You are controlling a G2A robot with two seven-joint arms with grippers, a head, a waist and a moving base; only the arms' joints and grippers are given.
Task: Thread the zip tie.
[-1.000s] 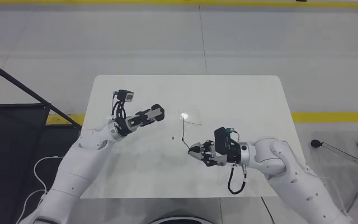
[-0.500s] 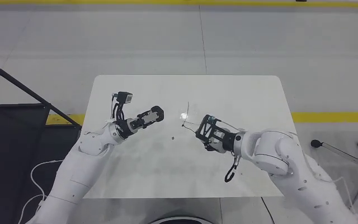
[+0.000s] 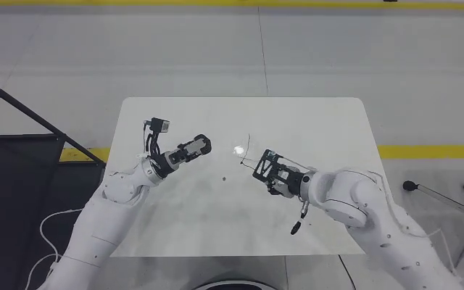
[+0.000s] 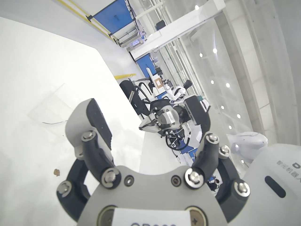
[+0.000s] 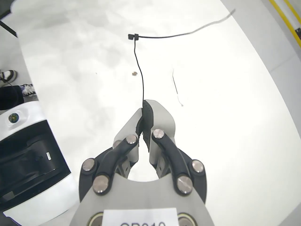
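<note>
The zip tie point(image 5: 139, 64) is a thin black strand with a small square head point(image 5: 132, 36). One length runs straight out from the right gripper's point(image 5: 144, 109) jaws, which are pressed together on its near end. At the head it meets a second length that leaves at about a right angle and trails off in a gentle curve, its far tip free. The tie sits ahead of the jaws, over the white table point(image 5: 223, 123). A small brown speck point(image 5: 134, 73) lies on the table just beside the held length. The left gripper point(image 3: 205, 144) is well beyond the head, its jaws spread wide with nothing between them
</note>
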